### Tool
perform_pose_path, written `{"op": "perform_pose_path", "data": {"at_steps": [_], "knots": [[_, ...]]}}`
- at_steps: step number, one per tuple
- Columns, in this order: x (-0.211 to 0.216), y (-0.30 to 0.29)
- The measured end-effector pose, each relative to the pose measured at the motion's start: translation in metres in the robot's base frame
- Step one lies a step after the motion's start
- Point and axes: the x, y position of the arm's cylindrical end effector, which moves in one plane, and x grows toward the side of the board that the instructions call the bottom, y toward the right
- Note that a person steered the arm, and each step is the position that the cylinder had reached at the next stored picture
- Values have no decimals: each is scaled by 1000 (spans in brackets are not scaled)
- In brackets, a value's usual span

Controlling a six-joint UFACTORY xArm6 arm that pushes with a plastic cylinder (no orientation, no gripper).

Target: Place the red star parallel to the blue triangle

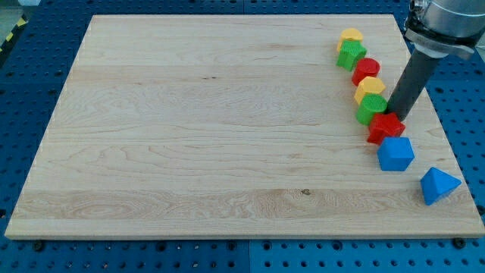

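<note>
Eight coloured blocks sit on the wooden tabletop [189, 129], all crowded toward its 3 o'clock edge; none lies inside any holder, and no writing can be read anywhere. Going from the view's left, a yellow block [350, 36] sits at the top of a slanting row, with a green star [352, 54] touching it at 6 o'clock. A red block [366, 70] follows, then a second yellow block [370, 89] and a green block [370, 109]. The red star [386, 127] lies at 5 o'clock of that green block, touching it. A blue cube [395, 154] sits just at 5 o'clock of the red star. The blue triangle [439, 185] rests apart, at 4 o'clock of the cube, near the tabletop's corner. My tip [394, 116], a plain rod tool with nothing to spread or pinch, touches the red star's upper edge at its 1 o'clock side.
</note>
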Motion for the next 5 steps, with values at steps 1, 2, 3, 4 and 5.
{"op": "perform_pose_path", "data": {"at_steps": [1,2,3,4,5], "knots": [[19,-3],[26,-5],[25,-14],[22,-20],[22,-25]]}}
